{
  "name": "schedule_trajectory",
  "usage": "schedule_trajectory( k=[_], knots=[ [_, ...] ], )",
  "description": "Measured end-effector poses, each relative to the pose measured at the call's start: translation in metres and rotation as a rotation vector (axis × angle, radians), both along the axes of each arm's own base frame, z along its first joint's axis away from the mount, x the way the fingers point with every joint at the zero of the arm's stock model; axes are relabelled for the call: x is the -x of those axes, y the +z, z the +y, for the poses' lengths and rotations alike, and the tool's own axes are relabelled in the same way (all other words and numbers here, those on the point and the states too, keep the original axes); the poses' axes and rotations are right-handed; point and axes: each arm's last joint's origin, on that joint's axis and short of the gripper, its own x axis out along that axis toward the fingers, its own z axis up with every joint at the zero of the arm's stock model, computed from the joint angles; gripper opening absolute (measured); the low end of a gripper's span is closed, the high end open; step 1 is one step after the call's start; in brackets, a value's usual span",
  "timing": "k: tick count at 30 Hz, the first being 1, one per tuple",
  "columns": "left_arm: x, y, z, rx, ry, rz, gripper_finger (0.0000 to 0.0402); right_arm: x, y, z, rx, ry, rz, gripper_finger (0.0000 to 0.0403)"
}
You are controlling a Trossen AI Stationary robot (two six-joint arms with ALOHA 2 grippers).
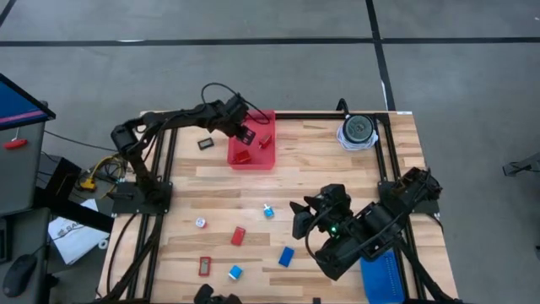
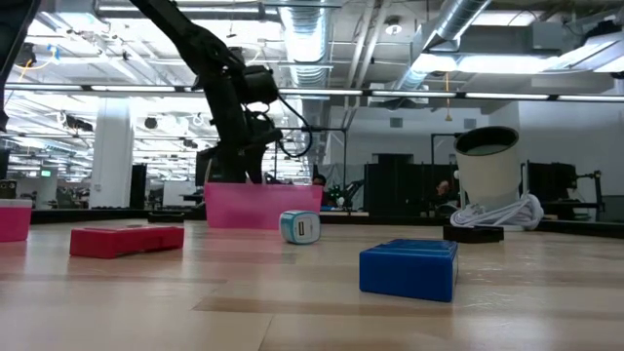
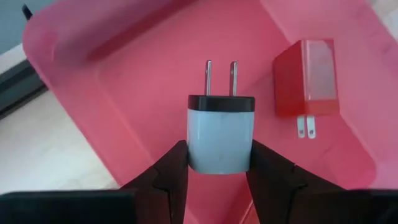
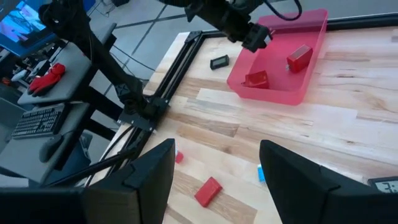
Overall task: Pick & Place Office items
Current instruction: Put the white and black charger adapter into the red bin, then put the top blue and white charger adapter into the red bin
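Observation:
A pale blue-white plug cube (image 3: 221, 140) with a black cap and two metal prongs sits between the fingers of my left gripper (image 3: 217, 180), over the red tray (image 1: 253, 165) at the table's far side. In the high view that gripper (image 1: 247, 133) is above the tray's far left part. Two red blocks (image 1: 242, 156) (image 1: 266, 141) lie on the tray floor. One of them, a red plug (image 3: 308, 78), lies flat beside the held cube. My right gripper (image 1: 302, 218) hangs open above the table's right middle, with nothing between its fingers (image 4: 149, 180). My left gripper pinches the cube's pale body (image 3: 194, 155) by two opposite sides between its two fingers (image 3: 171, 177), at the end away from the prongs. The fingers slant down from the table's left. The prongs (image 3: 221, 78) point away from the gripper, over the tray floor.
Loose on the wood lie a pale cube (image 1: 268, 211), a red block (image 1: 239, 236), a blue block (image 1: 286, 257), another pale cube (image 1: 234, 272), a small round piece (image 1: 201, 223) and a black rectangle (image 1: 205, 144). A blue tray (image 1: 384, 279) is near right, a grey disc (image 1: 358, 131) far right.

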Motion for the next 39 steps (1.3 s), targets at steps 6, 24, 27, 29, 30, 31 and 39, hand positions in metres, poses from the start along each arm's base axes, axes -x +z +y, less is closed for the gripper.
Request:
schedule_trajectory(
  k=[6,24,27,29,30,31,39],
  knots=[
    [0.002,-0.002,0.002,-0.018,0.015,0.029,0.0137,-0.001,0.000,-0.001,0.004,0.000,0.003,0.0228],
    [0.010,0.035,-0.018,-0.004,-0.203,-0.055,0.0151,0.000,0.000,-0.001,0.009,0.001,0.001,0.0228],
    [0.012,0.063,-0.046,-0.022,-0.405,-0.129,0.0157,0.000,0.000,0.000,0.013,0.005,0.003,0.0228],
    [0.014,0.083,-0.073,-0.032,-0.578,-0.184,0.0160,0.001,0.000,0.001,0.015,0.011,0.005,0.0228],
    [0.014,0.093,-0.089,-0.043,-0.671,-0.223,0.0162,0.001,0.000,0.002,0.017,0.014,0.005,0.0228],
    [0.013,0.101,-0.106,-0.063,-0.765,-0.251,0.0164,0.003,0.000,0.004,0.018,0.021,0.006,0.0228],
    [0.003,0.118,-0.235,-0.282,-1.313,-0.266,0.0187,0.010,0.001,0.014,0.040,0.054,-0.001,0.0228]
  ],
)
